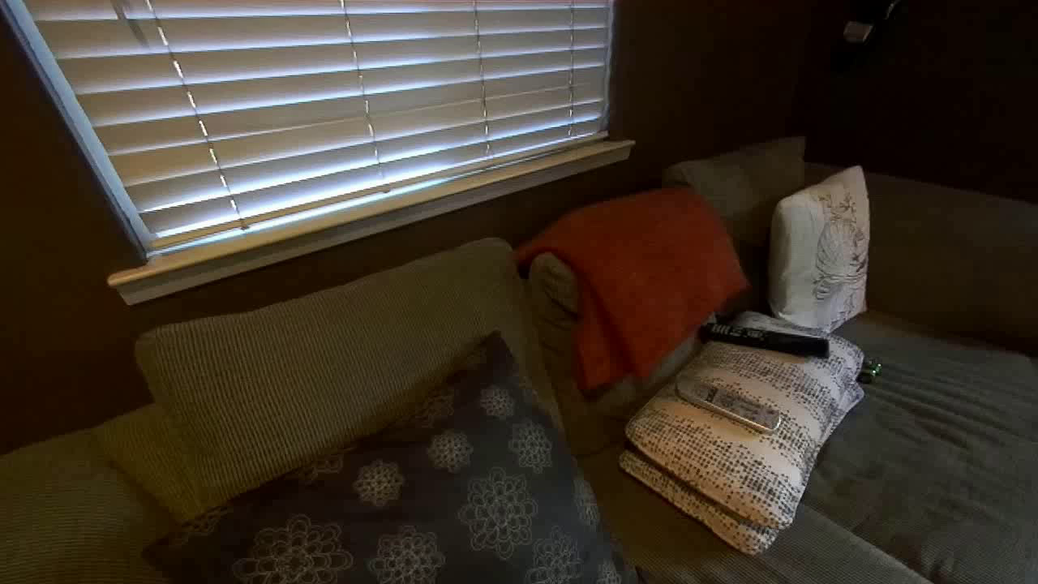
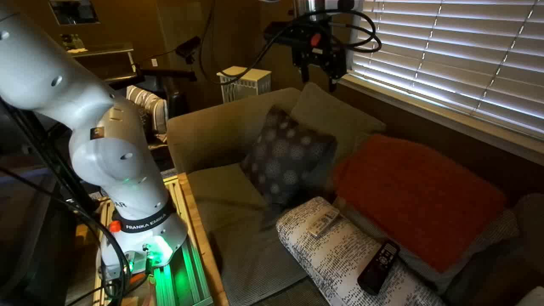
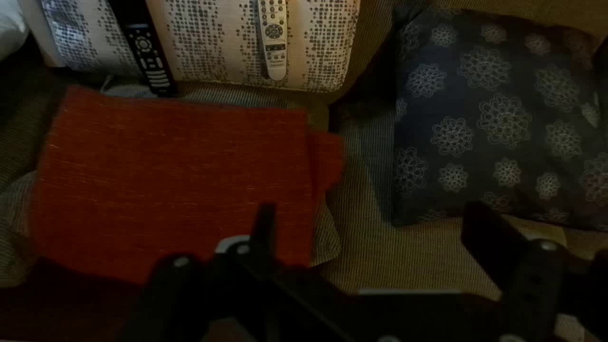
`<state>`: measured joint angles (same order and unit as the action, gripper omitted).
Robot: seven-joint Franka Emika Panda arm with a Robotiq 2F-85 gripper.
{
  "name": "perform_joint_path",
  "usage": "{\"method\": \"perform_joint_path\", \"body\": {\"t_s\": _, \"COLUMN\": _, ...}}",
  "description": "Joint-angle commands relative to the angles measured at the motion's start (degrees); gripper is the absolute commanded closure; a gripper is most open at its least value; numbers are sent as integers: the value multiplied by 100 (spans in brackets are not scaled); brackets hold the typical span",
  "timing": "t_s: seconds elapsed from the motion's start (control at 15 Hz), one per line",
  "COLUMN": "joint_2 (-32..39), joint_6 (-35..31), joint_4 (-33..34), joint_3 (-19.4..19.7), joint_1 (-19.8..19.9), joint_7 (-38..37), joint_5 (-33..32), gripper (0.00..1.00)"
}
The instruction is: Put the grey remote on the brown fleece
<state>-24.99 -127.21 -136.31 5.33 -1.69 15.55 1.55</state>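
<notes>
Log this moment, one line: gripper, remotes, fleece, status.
gripper: open, nothing held | grey remote: on speckled cushion | black remote: same cushion | orange-red fleece: draped over back cushion | status: placement not done

Remote [image 1: 728, 406] and second remote [image 1: 766, 339] on stacked cushions [image 1: 722, 466], beside fleece [image 1: 657, 268] over backrest [image 1: 555, 284]
</notes>
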Motion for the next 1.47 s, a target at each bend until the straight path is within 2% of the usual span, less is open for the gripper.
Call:
{"method": "perform_joint_path", "body": {"t_s": 0.0, "joint_2": 2, "joint_6": 10, "joint_4": 8, "joint_3": -15, "joint_1": 15, "joint_7": 3, "joint_5": 7, "gripper": 0}}
{"method": "perform_joint_path", "body": {"t_s": 0.33, "joint_2": 2, "joint_6": 10, "joint_4": 8, "joint_3": -15, "joint_1": 15, "joint_7": 3, "joint_5": 7, "gripper": 0}}
{"method": "perform_joint_path", "body": {"t_s": 0.67, "joint_2": 672, "joint_6": -280, "joint_4": -163, "joint_3": -246, "joint_1": 355, "joint_7": -951, "joint_5": -483, "gripper": 0}}
{"method": "perform_joint_path", "body": {"t_s": 1.0, "joint_2": 1760, "joint_6": -1165, "joint_4": -448, "joint_3": -283, "joint_1": 519, "joint_7": -1704, "joint_5": -740, "gripper": 0}}
{"method": "perform_joint_path", "body": {"t_s": 1.2, "joint_2": 2588, "joint_6": -1304, "joint_4": -284, "joint_3": -253, "joint_1": 506, "joint_7": -1752, "joint_5": -1039, "gripper": 0}}
{"method": "perform_joint_path", "body": {"t_s": 1.4, "joint_2": 3314, "joint_6": -1833, "joint_4": -91, "joint_3": -148, "joint_1": 494, "joint_7": -1525, "joint_5": -1071, "gripper": 0}}
